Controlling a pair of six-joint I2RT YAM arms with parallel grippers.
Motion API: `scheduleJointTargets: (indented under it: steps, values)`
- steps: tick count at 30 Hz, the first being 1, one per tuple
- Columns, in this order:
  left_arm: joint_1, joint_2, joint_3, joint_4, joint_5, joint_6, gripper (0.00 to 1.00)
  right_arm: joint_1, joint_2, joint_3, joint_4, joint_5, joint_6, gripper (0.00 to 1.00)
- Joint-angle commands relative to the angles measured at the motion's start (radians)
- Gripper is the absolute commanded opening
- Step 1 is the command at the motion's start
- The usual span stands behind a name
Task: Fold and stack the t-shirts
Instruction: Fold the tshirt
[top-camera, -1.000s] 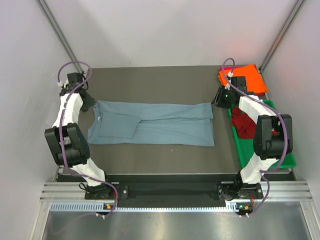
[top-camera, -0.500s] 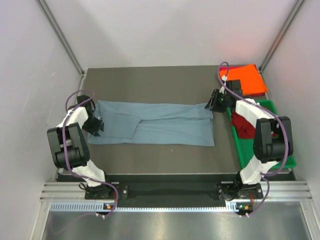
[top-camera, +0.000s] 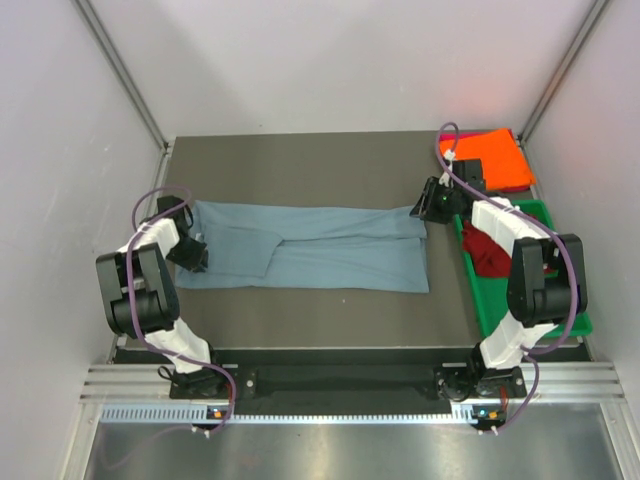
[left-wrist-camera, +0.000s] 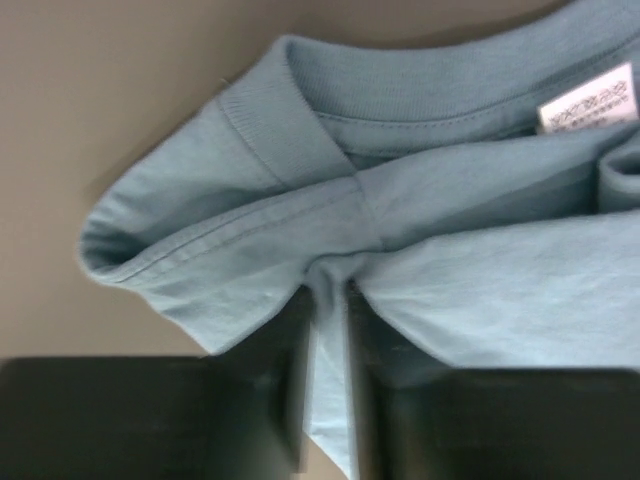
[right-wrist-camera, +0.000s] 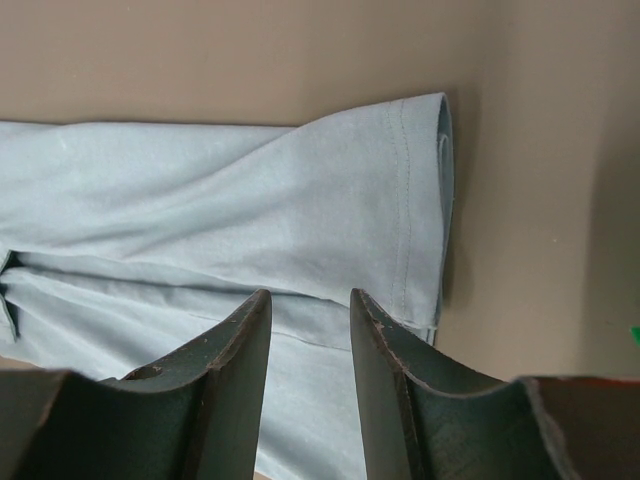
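Nearest me, my left gripper (left-wrist-camera: 325, 300) is pinching a fold of the blue shirt (top-camera: 310, 245) beside the collar, jaws almost together on the cloth. I judge that end needs a firm hold for the cross fold. The shirt is lying flat mid-table, narrowed lengthwise. Further off, my right gripper (right-wrist-camera: 308, 300) is hovering half open over the hem corner, gripping nothing, lined up to match. Beyond, the red shirt (top-camera: 485, 250) is waiting in the tray (top-camera: 497, 300) and the orange shirt (top-camera: 495, 160) is sitting farthest, probably the stack's base.
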Motion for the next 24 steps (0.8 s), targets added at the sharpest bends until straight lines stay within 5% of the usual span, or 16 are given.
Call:
scheduleJointTargets:
  steps: [1, 3, 24]
  values:
    - [0.004, 0.017, -0.006, 0.056, -0.007, 0.002, 0.17, 0.007, -0.048, -0.014, 0.029, 0.011, -0.013, 0.38]
    - [0.004, 0.014, 0.002, 0.054, -0.003, 0.008, 0.0, 0.006, -0.047, -0.014, 0.021, 0.017, -0.019, 0.38]
    - [0.005, -0.079, 0.134, -0.116, -0.159, 0.067, 0.0, 0.006, -0.002, -0.036, 0.026, 0.048, -0.036, 0.31]
